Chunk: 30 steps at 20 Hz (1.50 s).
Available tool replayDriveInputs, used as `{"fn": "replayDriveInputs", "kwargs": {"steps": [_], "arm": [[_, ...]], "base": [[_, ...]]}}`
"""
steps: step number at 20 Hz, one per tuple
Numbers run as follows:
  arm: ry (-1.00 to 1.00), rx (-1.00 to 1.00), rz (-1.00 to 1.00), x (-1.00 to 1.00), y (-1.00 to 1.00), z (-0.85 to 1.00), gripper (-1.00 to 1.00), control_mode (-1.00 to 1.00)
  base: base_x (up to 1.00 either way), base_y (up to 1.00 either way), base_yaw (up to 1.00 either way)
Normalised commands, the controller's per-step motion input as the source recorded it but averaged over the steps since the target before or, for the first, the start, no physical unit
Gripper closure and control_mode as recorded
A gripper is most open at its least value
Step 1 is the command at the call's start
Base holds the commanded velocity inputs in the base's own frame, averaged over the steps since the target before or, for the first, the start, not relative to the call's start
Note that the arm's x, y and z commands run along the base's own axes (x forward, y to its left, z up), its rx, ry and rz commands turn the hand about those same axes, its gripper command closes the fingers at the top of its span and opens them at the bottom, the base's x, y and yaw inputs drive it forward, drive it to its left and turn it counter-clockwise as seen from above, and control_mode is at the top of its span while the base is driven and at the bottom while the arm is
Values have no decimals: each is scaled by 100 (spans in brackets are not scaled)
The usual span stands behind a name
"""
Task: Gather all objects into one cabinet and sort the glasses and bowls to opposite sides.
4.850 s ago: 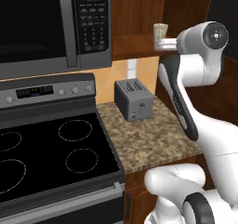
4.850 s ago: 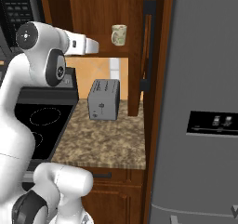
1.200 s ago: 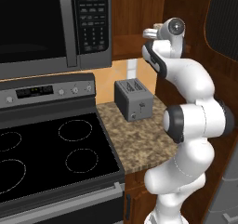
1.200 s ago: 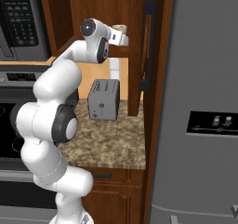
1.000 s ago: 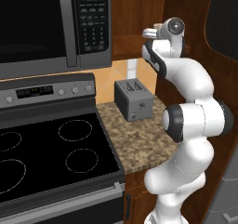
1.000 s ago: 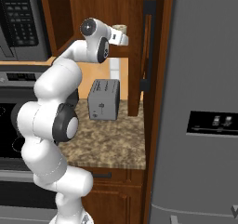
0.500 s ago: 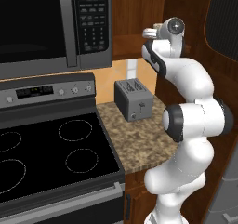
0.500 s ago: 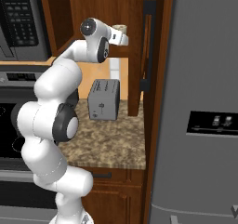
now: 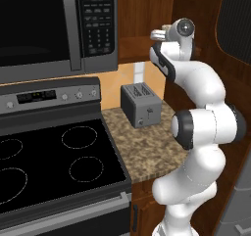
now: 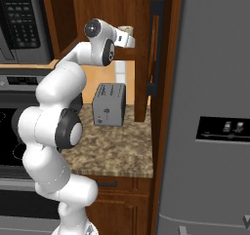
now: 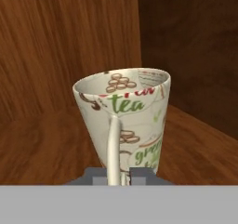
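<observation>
A pale cup (image 11: 125, 121) printed with green "tea" lettering stands upright on the reddish-brown wooden floor of the cabinet (image 11: 42, 144), near its back right corner. A narrow pale strip runs down the cup's near side. My gripper (image 11: 120, 176) is right at the cup's base, its two grey fingertips (image 11: 100, 177) close together on either side of that strip. From the right base view the cup (image 10: 126, 30) peeks out just past my hand (image 10: 128, 39) inside the open cabinet (image 10: 97, 5). The black bowl and the other cups are out of view.
A grey toaster (image 9: 138, 104) stands on the speckled counter (image 9: 147, 149) below the cabinet. The black microwave (image 9: 49, 29) hangs to the left above the stove (image 9: 49, 156). A tall grey fridge (image 10: 210, 107) rises on the right, beside the cabinet's open door (image 10: 155, 44).
About five seconds ago my hand was short of the cup; it has since reached into the cabinet up to it. Over the last second nothing has visibly moved.
</observation>
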Motion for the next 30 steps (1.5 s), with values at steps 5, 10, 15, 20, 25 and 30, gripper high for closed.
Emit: {"fn": "replayDriveInputs", "kwargs": {"steps": [5,10,15,20,25,30], "arm": [[0,0,0,0,0,0,100,-100],[0,0,0,0,0,0,100,-100],[0,-1,2,-61,2,4,100,-100],[-1,-6,9,-100,31,2,100,-100],[-5,-4,22,-100,37,11,100,-100],[3,-5,13,-91,31,37,100,-100]], "base": [[0,0,0],[0,0,0],[0,0,0],[0,0,0],[0,0,0],[0,0,0]]}}
